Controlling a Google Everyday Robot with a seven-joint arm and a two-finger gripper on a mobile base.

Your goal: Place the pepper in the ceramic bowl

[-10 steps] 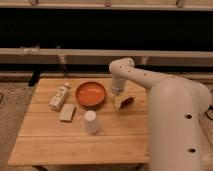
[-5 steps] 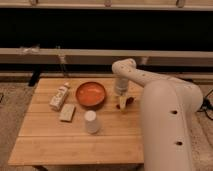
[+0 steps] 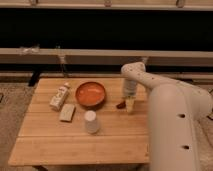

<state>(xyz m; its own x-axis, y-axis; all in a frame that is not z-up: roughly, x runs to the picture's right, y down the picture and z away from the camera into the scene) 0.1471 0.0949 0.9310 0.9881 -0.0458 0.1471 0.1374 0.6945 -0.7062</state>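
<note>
The ceramic bowl (image 3: 90,94), round, orange-red and shallow, sits on the wooden table (image 3: 115,142) near its back middle. The pepper (image 3: 121,105), small and dark red, lies on the table just right of the bowl. My gripper (image 3: 130,104) points down at the table right beside the pepper, on its right side. I cannot tell whether it touches the pepper. My white arm (image 3: 170,115) reaches in from the right and covers the table's right side.
A white upturned cup (image 3: 90,121) stands in front of the bowl. A white bottle (image 3: 59,96) and a pale flat packet (image 3: 67,112) lie left of the bowl. A dark ledge with a rail runs behind the table.
The arm's body is still in view on the right. The gripper has shifted slightly right and stays low over the table, with the pepper now showing at its left.
</note>
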